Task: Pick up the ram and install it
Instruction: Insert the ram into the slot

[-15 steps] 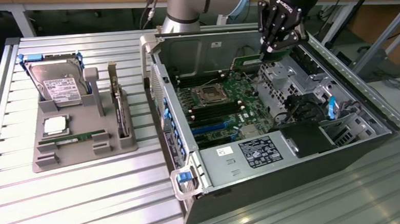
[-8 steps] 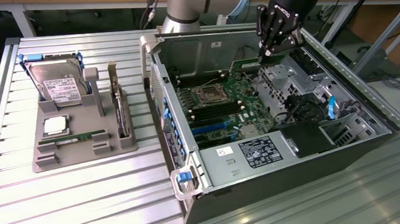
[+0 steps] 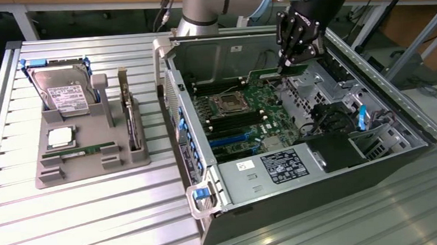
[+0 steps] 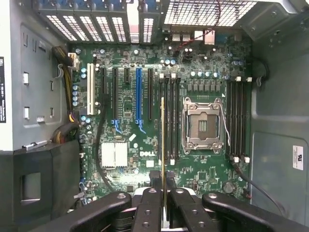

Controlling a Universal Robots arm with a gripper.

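Hand (image 3: pixel 289 68) clamped on the ram (image 4: pixel 162 140) — stick held edge-on above the motherboard (image 4: pixel 126 166), beside the CPU socket (image 4: pixel 202 123), inside the open computer case (image 3: pixel 320 204).

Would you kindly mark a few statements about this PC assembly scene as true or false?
1. The gripper has its jaws shut on a RAM stick over the motherboard. True.
2. The CPU socket holds a processor. False: it is empty; the processor lies on the grey holder.
3. A second RAM stick lies on that holder. True.
4. The hard drive lies on the motherboard. False: it stands in the holder.
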